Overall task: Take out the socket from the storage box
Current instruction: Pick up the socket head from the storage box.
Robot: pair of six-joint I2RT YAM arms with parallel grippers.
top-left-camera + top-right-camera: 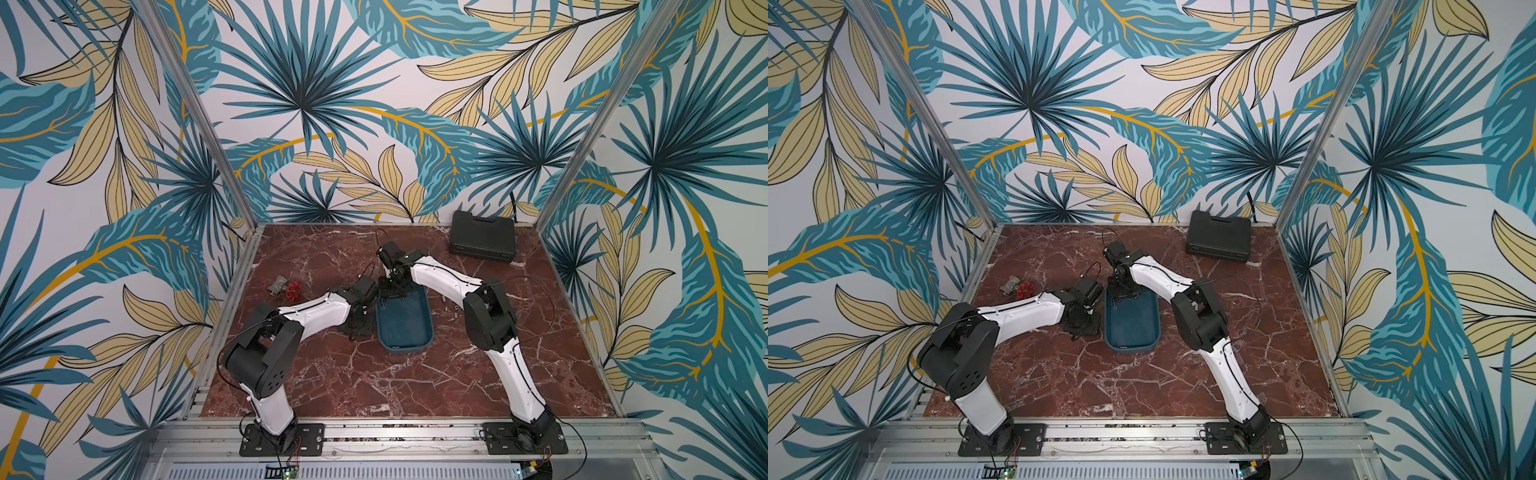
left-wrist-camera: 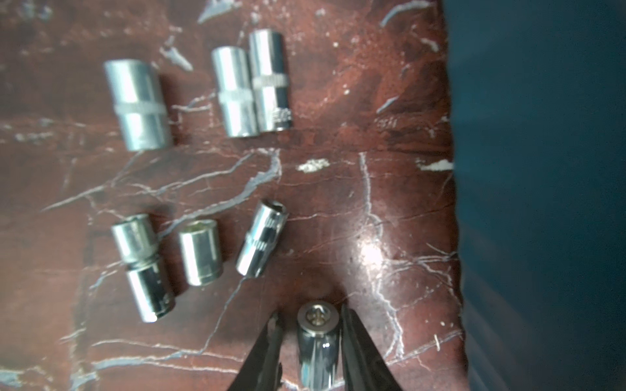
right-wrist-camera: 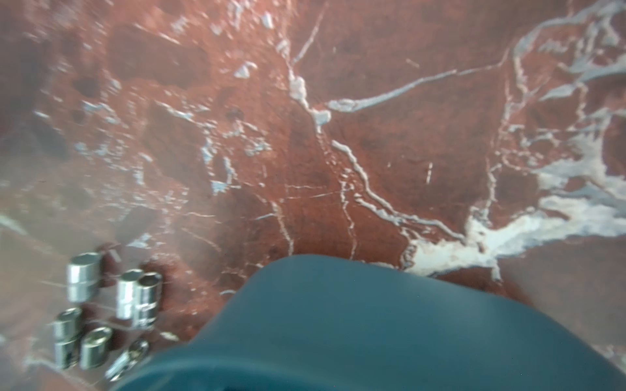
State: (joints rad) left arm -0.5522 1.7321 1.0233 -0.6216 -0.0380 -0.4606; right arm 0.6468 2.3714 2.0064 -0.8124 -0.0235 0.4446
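The left pincer (image 2: 310,309) stands slightly spread around a small socket (image 2: 316,345) on the table (image 2: 338,189), just outside the storage box (image 2: 542,203). One finger (image 2: 352,338) touches the socket and a slit shows at the other, so a pinch cannot be told. The socket is a polished chrome cylinder with a recessed end. The loose sockets (image 2: 137,105) nearby differ in size, some with knurled bands. One (image 2: 271,79) bears a stamp too blurred to read. The box is smooth teal plastic with rounded corners, and the table is veined red marble. The right pincer (image 1: 390,291) hangs over the box's far end, and its state cannot be told.
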